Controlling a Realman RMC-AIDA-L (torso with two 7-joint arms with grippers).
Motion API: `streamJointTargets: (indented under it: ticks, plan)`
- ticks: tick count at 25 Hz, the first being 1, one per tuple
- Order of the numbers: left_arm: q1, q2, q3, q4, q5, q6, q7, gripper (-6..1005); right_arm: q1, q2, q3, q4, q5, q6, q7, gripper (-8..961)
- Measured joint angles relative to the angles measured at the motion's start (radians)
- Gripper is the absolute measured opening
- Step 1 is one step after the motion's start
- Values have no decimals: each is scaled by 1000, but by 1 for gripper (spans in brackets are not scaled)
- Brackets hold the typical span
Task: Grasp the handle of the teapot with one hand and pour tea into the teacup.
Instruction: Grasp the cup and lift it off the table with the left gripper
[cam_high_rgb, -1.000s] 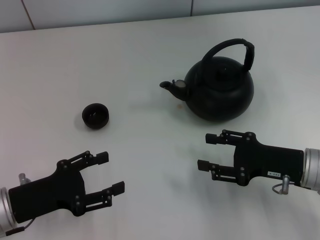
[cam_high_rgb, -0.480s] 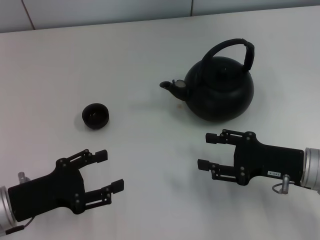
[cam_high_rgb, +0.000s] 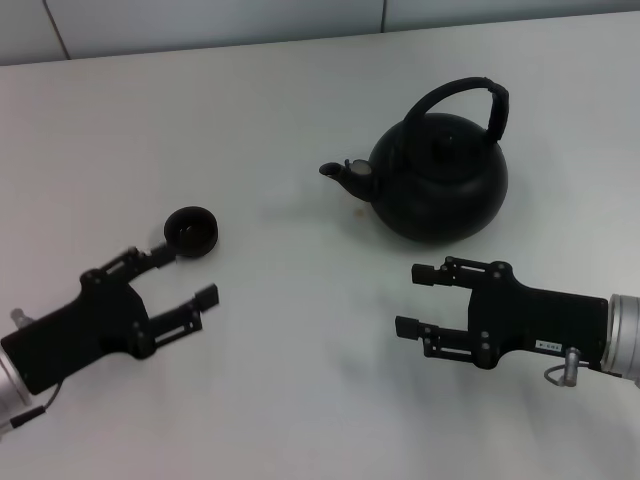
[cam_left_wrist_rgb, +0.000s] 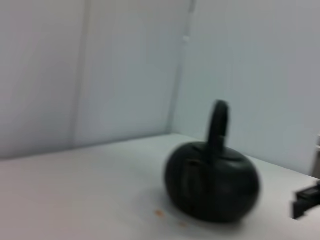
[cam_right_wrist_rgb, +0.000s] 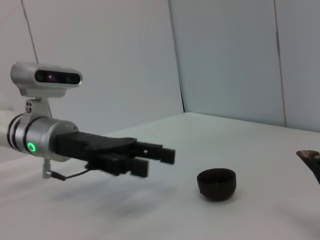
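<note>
- Head view: the teapot (cam_high_rgb: 438, 182) stood upright on the white table (cam_high_rgb: 280, 120), toward the far right, its short spout (cam_high_rgb: 342, 174) pointing toward the robot's left. The handle (cam_high_rgb: 470, 100) arched over the lid, free of any grip. The teacup (cam_high_rgb: 191, 231) sat well apart from the teapot, on the left side of the table. The left gripper (cam_high_rgb: 183, 272) lay low over the table just beside the teacup, its 2 fingers spread apart, the farther fingertip a clear gap short of the cup. The right gripper (cam_high_rgb: 416, 300) hung near the front of the teapot, its 2 fingers also apart and holding nothing, pointing leftward.
- Left wrist view: the teapot (cam_left_wrist_rgb: 212, 187) appeared blurred, seen roughly end-on with the handle (cam_left_wrist_rgb: 218, 122) rising as a narrow upright band. A small orange speck (cam_left_wrist_rgb: 159, 213) lay on the table beside the pot. A dark gripper part (cam_left_wrist_rgb: 306, 199) showed at the edge.
- Right wrist view: the left gripper (cam_right_wrist_rgb: 161, 160) reached across the table with its fingers apart, near the teacup (cam_right_wrist_rgb: 216, 183), a gap visible between them. The spout tip (cam_right_wrist_rgb: 311, 156) showed at the frame's edge.
</note>
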Motion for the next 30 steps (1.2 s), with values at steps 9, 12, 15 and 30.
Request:
streamJointTargets:
  ticks: [9, 12, 15, 30]
  plan:
    - [-9, -2, 0, -62, -153, -160, 163, 832, 0, 0, 6, 3, 0, -3, 0, 691]
    - [-11, -3, 1, -76, -179, -186, 197, 832, 0, 0, 6, 3, 0, -4, 0, 692]
    - [-13, -2, 3, -79, -182, -198, 200, 832, -1, 0, 8, 3, 0, -4, 0, 691]
    - [-49, -4, 24, -114, -175, -304, 255, 832, -2, 0, 8, 3, 0, 1, 0, 692]
